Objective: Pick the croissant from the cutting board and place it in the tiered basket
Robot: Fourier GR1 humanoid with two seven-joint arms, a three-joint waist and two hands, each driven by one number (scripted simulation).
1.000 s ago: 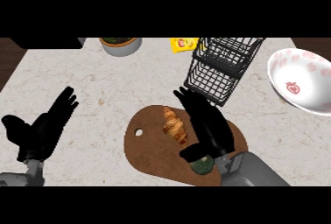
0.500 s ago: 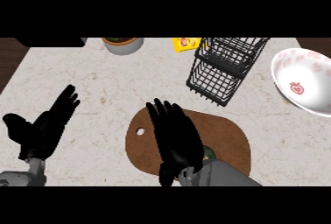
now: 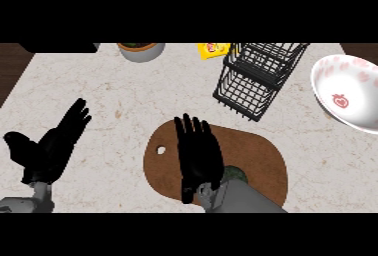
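Right robot hand flat over the cutting board; the croissant is hidden from view.

Nearest, at 6 o'clock, the right robot hand (image 3: 198,155) lies over the brown cutting board (image 3: 258,157) with fingers straight and close together, pointing to 12 o'clock, holding nothing that shows. The croissant cannot be seen, so neither its place nor the way its long axis points can be told; a small dark green thing (image 3: 236,174) peeks out at the wrist. At 8 o'clock the left robot hand (image 3: 52,147) rests open on the marbled table (image 3: 125,100), fingers up towards 1 o'clock. Beyond the board, at 1 o'clock, stands the black wire tiered basket (image 3: 258,77), apart from the board's far edge. At 3 o'clock sits a white bowl (image 3: 347,95) with pink marks. Farthest, along the far edge, a grey pot (image 3: 140,51) at 11 o'clock and a yellow packet (image 3: 212,49) beside the basket.
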